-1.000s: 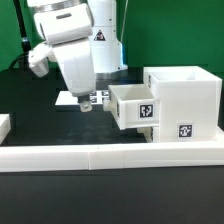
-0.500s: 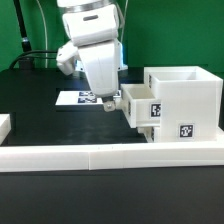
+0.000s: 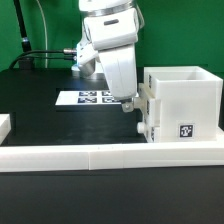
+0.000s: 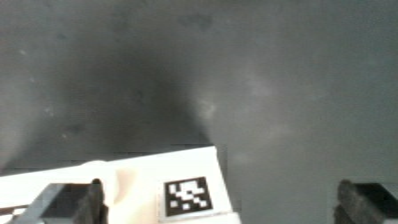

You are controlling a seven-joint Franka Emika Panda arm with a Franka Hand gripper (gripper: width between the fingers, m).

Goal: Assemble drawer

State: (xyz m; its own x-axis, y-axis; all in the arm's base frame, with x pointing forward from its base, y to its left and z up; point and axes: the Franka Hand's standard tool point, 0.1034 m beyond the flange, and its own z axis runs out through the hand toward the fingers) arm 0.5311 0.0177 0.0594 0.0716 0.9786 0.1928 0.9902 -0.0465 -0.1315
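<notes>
Ext. view, left to right: a small white block (image 3: 4, 124) sits at the far left edge on the black desk (image 3: 40, 115). A long low white wall (image 3: 90, 153) runs across the front from left to right. Behind it, mid-desk, lies the marker board (image 3: 88, 98), flat, w/ several black-and-white tags showing; the arm covers its right end.

The white arm (image 3: 112, 45) comes down from the top center, tilted toward the ext. view's right. Its end effector (image 3: 127, 104) is low, just beside the left face of the drawer, at the tray front. Contact can't be confirmed from here; looks touching or v. close.

The drawer (image 3: 185, 105) stands on the desk at the ext. view's right, just behind the white wall: tall boxy housing, open at the top, one square tag (image 3: 185, 130) on its lower front. A tray (image 3: 147, 110) sits in the housing's left side, nearly all the way in, only its front sticking out a little.

Wrist view: mostly dark desk surface, blurred. A white tray edge w/ a square tag (image 4: 191, 195) lies between the two dark fingers (image 4: 75, 203), which sit near opposite sides of the pic. End effector is spread wide, nothing clamped; the fingers don't visibly press the white part.
</notes>
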